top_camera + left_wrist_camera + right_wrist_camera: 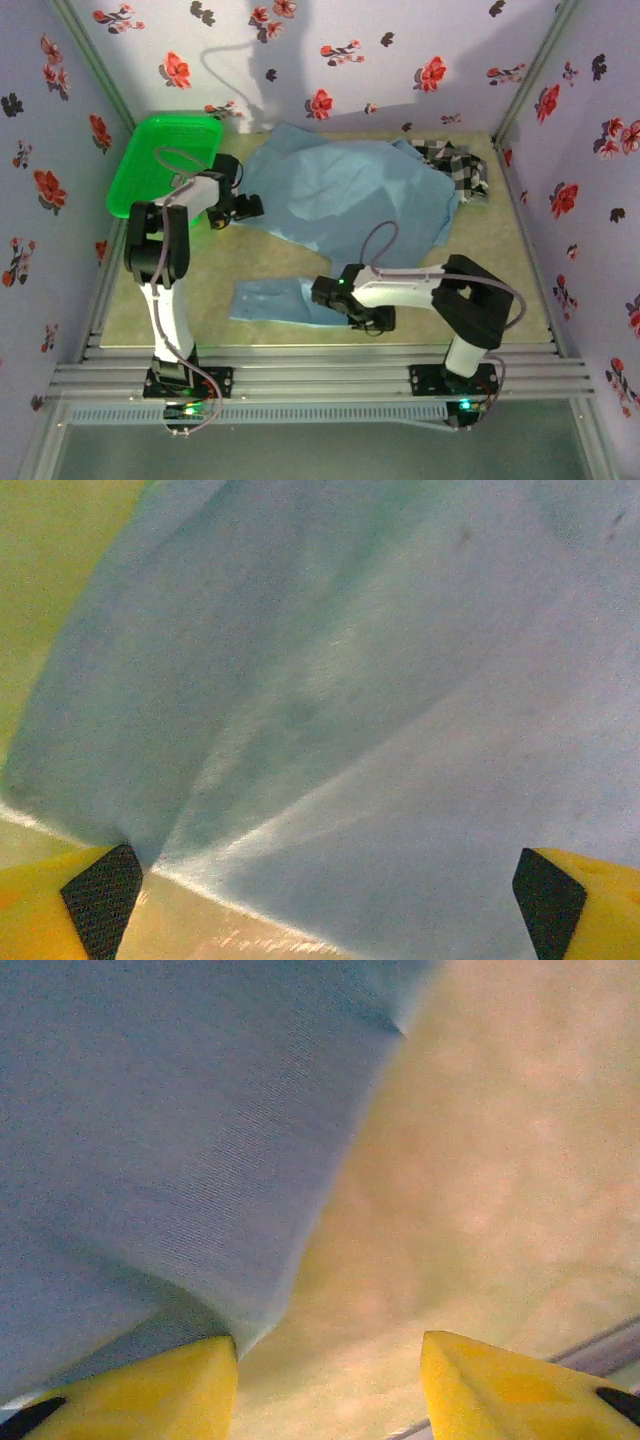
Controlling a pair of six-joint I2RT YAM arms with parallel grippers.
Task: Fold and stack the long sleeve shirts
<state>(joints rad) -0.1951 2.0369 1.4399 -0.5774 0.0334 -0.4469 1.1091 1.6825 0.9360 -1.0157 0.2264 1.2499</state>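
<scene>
The light blue shirt [340, 190] lies spread across the middle of the table, one sleeve [268, 298] trailing toward the near left. The checked shirt [458, 168] sits crumpled at the back right, partly under the blue one. My left gripper [252, 207] is at the blue shirt's left edge. In the left wrist view it [325, 875] stands open, its fingers wide apart over the cloth hem [300, 740]. My right gripper [322, 293] is at the sleeve's right end. In the right wrist view it [328, 1345] is open, with the sleeve [170, 1140] touching one fingertip [190, 1380] and bare table between the fingers.
A green plastic basket [165, 160] stands at the back left, just behind the left arm. Flowered walls close in the table on three sides. A metal rail [320, 375] runs along the near edge by the arm bases.
</scene>
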